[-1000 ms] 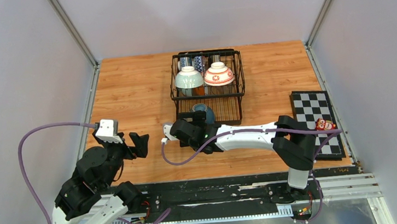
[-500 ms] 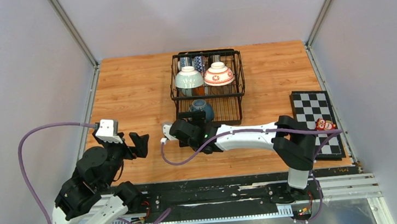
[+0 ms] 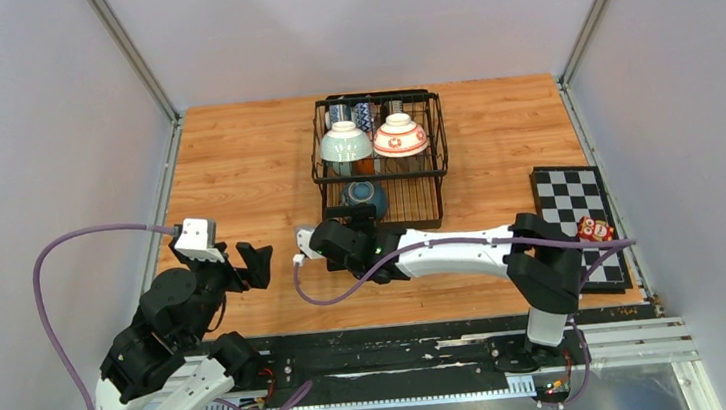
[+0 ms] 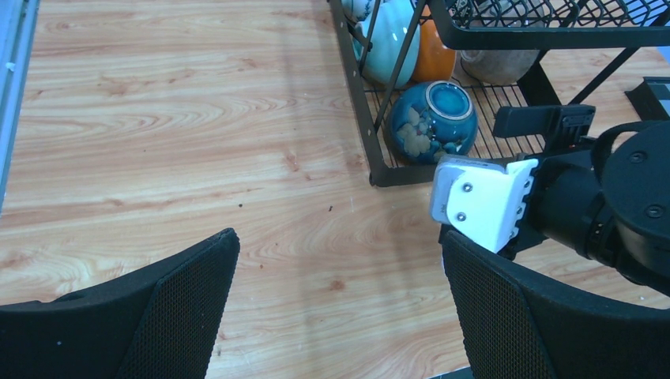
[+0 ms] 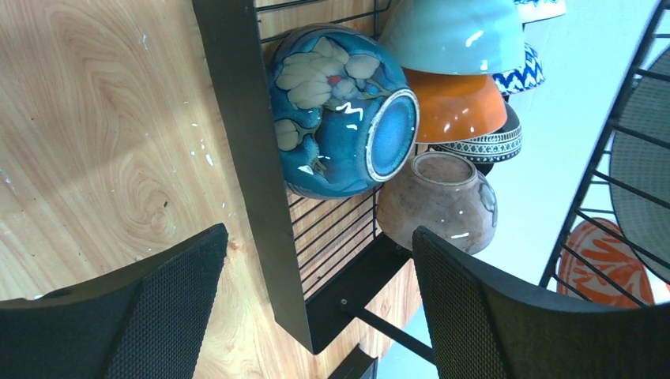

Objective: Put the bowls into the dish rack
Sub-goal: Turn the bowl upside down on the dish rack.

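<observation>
The job looked almost done. Every bowl in view sat inside the dish rack (image 3: 380,176): a green bowl (image 3: 345,144) and a white and red bowl (image 3: 400,137) up top, and a dark blue flower bowl (image 5: 344,110) lying on its side low at the rack's front corner. The right hand (image 5: 318,237) was spread wide just in front of the rack, holding and touching nothing. The left hand (image 4: 340,241), well to the left of the rack, was spread and empty too.

Blue floral bowl (image 5: 340,110) just ahead of the fingers (image 5: 490,316) of the right gripper (image 5: 316,237) is super glossy glazed ceramic, orange bowl (image 5: 458,106) beyond it too. Brownish bowl (image 5: 438,201) looks duller. Dish rack (image 5: 245,118): matt black metal. Finger pads (image 5: 158,316) are black, mesh-textured. Table (image 5: 95,134) under them's smooth wood grain, slightly speckled.
</observation>
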